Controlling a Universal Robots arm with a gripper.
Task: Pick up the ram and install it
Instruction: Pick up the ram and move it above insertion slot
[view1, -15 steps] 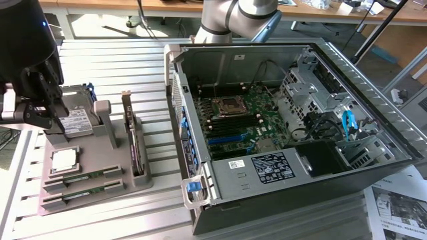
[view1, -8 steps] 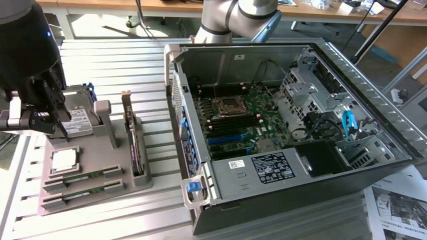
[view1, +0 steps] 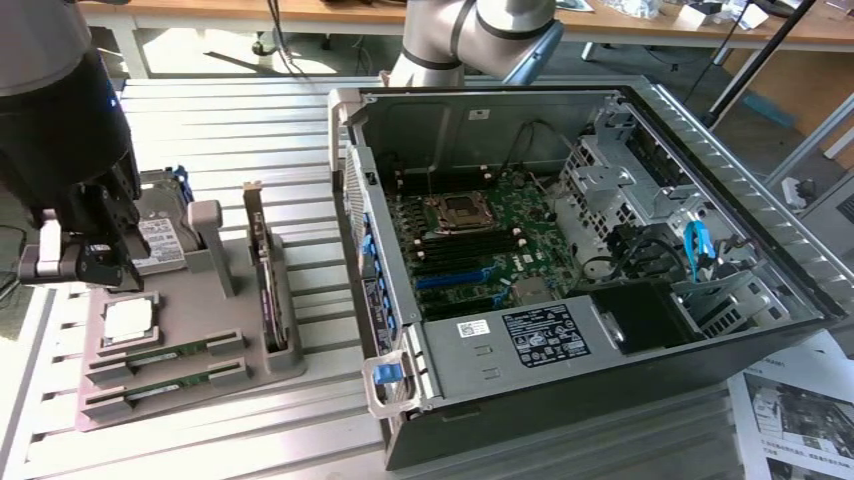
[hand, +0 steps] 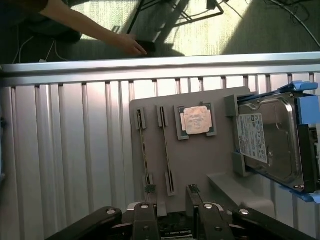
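Observation:
Two ram sticks, thin green boards, lie in slots of a grey holder tray (view1: 200, 310): one ram (view1: 171, 353) and a second ram (view1: 163, 384) beside it. In the wrist view they are the ram (hand: 144, 150) and its twin (hand: 166, 152) on the tray (hand: 200, 165). My gripper (view1: 96, 272) hangs above the tray's end on the exterior view's left, over the hard drive side. Seen from the wrist, the gripper (hand: 170, 197) is open with nothing held, and its fingertips (hand: 149, 192) frame the near ends of the sticks from above.
The tray also holds a silver processor chip (hand: 196, 120), a hard drive (hand: 270, 142) with blue rails and a dark expansion card (view1: 267, 285) on edge. The open computer case (view1: 574, 250) with its motherboard (view1: 474, 245) lies to the exterior view's right. A person's arm (hand: 95, 30) reaches beyond the table edge.

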